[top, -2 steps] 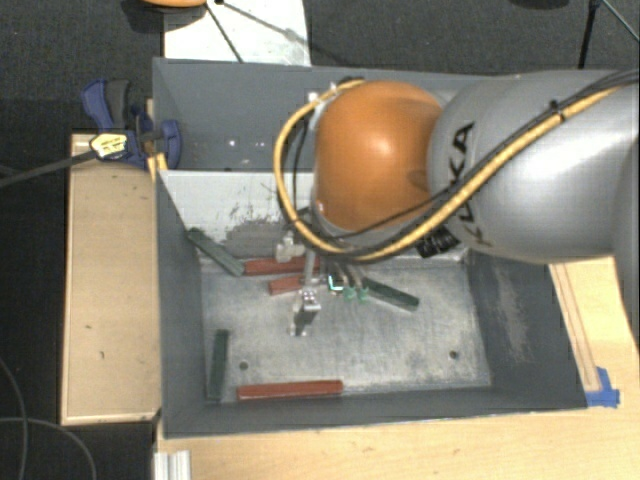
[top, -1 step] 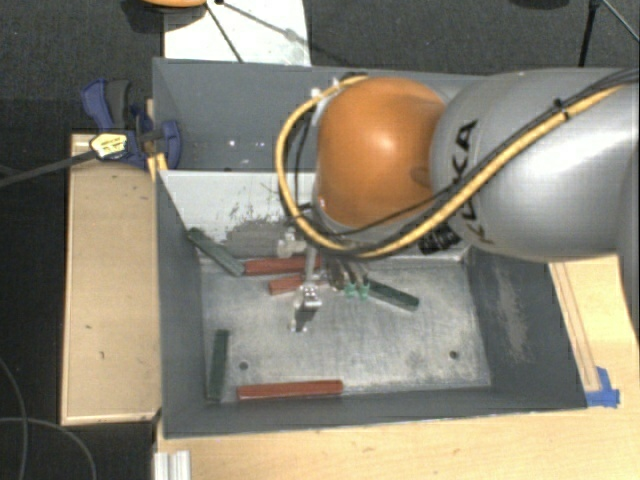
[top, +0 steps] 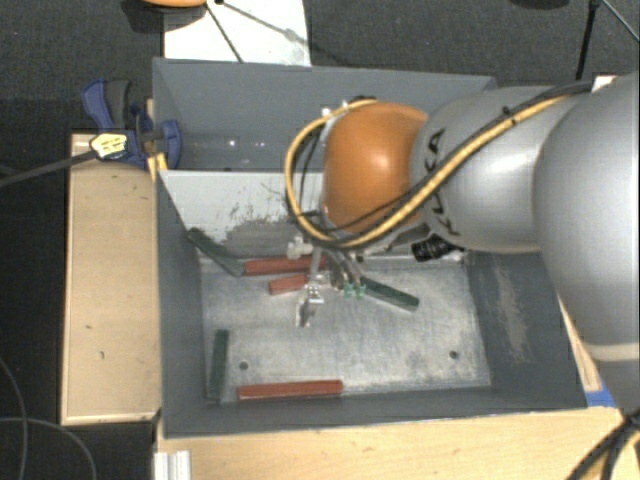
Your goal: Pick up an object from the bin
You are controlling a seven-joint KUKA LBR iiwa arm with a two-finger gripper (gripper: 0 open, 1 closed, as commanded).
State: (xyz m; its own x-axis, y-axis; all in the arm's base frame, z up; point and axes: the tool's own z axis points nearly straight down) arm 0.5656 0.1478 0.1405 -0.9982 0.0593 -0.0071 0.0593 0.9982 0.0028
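The pincer hangs low in the bin, just beside the end of a short red bar; how wide it stands cannot be told. A green bar lies near the pincer, on the arm's side.

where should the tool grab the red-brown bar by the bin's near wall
Probably at its middle, from straight above, closing across its narrow width: the red-brown bar lies flat, long side along the bin's near wall, its middle free of other things.

Grey bin: red bars, green bars
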